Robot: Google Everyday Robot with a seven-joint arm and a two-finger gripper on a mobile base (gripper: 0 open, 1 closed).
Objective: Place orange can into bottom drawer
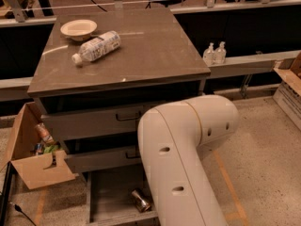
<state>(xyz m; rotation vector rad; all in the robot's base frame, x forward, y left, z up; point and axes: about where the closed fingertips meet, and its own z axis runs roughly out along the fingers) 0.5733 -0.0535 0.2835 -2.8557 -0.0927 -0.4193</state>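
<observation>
In the camera view, at the bottom edge, we list the bottom drawer (108,197): pulled out from the cabinet, its floor visible.

Item, the orange can (140,201): inside that drawer, resting on the floor toward the right front, tilted over with one silver end turned up toward us. It sits just beside the arm's edge; we cannot tell whether anything touches it.

Item, the robot arm (183,164): a thick white elbow, bent over the drawer's right part and covering the cabinet's right front.

Item, the gripper: hidden behind the arm, somewhere low by the open drawer. It has most likely closed on something, but we cannot tell what.

Item, two upper drawers (89,121): one above the other, each showing part of a dark handle.

Item, the cabinet top (141,51): it carries a clear water bottle (96,46) lying on its side and, just behind it, a pale bowl (78,28).

Item, a cardboard box (40,171): on the floor left of the cabinet, open, with oddments inside.

Item, two small bottles (214,53): upright, side by side on the ledge to the right.
</observation>
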